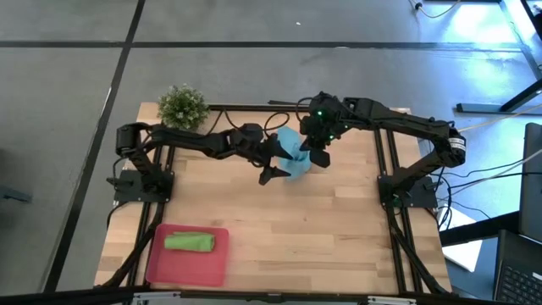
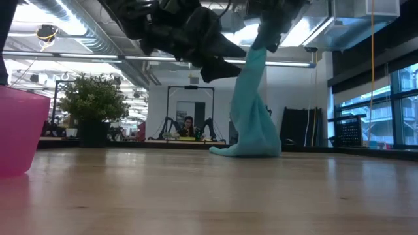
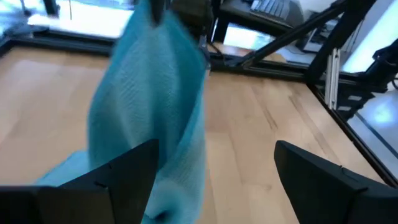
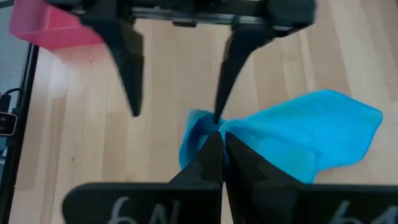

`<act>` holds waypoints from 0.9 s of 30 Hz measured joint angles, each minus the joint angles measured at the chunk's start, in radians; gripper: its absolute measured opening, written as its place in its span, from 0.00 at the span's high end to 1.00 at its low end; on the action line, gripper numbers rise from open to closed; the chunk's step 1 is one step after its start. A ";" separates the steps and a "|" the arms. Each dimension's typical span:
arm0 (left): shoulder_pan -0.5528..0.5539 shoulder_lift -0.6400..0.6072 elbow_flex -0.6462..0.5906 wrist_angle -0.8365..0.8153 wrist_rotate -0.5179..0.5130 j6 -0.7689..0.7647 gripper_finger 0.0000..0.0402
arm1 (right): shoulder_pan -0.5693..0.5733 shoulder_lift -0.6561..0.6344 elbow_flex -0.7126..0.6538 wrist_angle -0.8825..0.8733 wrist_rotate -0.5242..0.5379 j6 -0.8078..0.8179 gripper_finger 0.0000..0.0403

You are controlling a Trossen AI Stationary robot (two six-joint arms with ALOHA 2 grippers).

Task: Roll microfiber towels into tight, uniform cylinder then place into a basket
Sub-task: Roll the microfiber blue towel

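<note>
So, blue towel (image 2: 253, 117) is off the table at one end: the right gripper (image 4: 217, 140) has its fingers pinched fully together on a bunched corner, and the cloth hangs down from it in a loose drape. Its lower end rests crumpled on the table (image 1: 339, 229) near the back middle. Not rolled at all, not even flat.

Left gripper (image 1: 273, 169) sits just beside the hanging cloth with fingers spread wide, holding nothing. In the left wrist view one finger (image 3: 118, 180) is right against the fabric, the other clear of it; can't tell if there is real contact.

Green towel (image 1: 189, 242) already lies in the basket (image 1: 161, 267) at the near left corner of the table, as a compact oblong. Looks rolled, though how tight is hard to judge from above.

Progress, as I read it: roughly half. One towel is done; the blue one needs spreading flat, rolling, then a carry across to the basket, which is well apart from it.

Plant (image 1: 183, 105) at the back left corner, out of the way.
</note>
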 joint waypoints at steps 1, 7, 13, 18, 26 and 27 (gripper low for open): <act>-0.004 0.005 0.000 0.013 0.000 0.006 0.24 | -0.004 0.000 0.000 0.000 0.000 0.000 0.99; -0.018 0.029 0.000 0.020 0.000 0.018 0.24 | -0.016 0.000 0.000 0.000 0.000 0.000 0.99; -0.035 0.029 0.000 -0.009 0.013 0.051 0.24 | -0.022 0.000 0.000 0.000 0.000 -0.021 0.99; -0.038 0.029 0.000 -0.050 -0.023 0.080 0.24 | -0.022 0.000 0.000 0.000 0.000 -0.027 0.99; -0.039 0.032 0.000 0.012 -0.072 0.098 0.24 | -0.022 0.000 0.000 0.000 0.000 -0.027 0.99; -0.046 0.041 0.001 0.015 -0.071 0.098 0.24 | -0.022 0.000 0.000 0.000 0.000 -0.027 0.99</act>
